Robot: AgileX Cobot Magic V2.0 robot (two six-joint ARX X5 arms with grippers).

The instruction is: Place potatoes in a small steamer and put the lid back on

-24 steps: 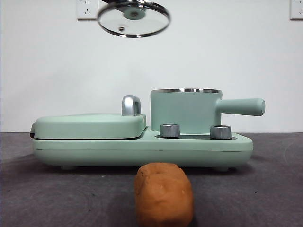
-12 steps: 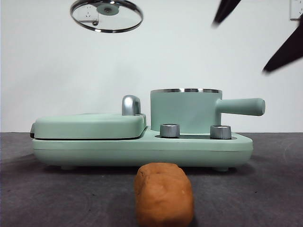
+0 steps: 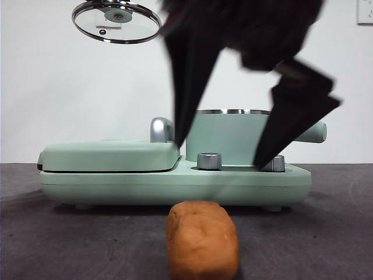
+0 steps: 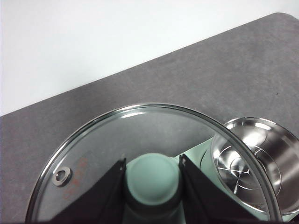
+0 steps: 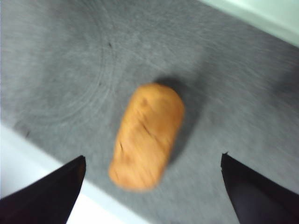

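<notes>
One potato (image 3: 202, 239), orange-brown, oblong and rough-skinned, lies on the grey table (image 3: 326, 233) just in front of the mint-green cooker base (image 3: 175, 184). The right gripper (image 3: 224, 157) hangs above it, jaws spread wide, touching nothing. The left gripper (image 4: 152, 173) is clenched on the knob (image 4: 153, 179) of the glass lid (image 3: 116, 21), held high. Only the left wrist view shows the small steamer (image 4: 254, 163)'s shiny steel inside.

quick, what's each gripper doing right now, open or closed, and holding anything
Left gripper: closed on the lid by its knob, held up in the air.
Right gripper: open, empty, above the potato.
</notes>
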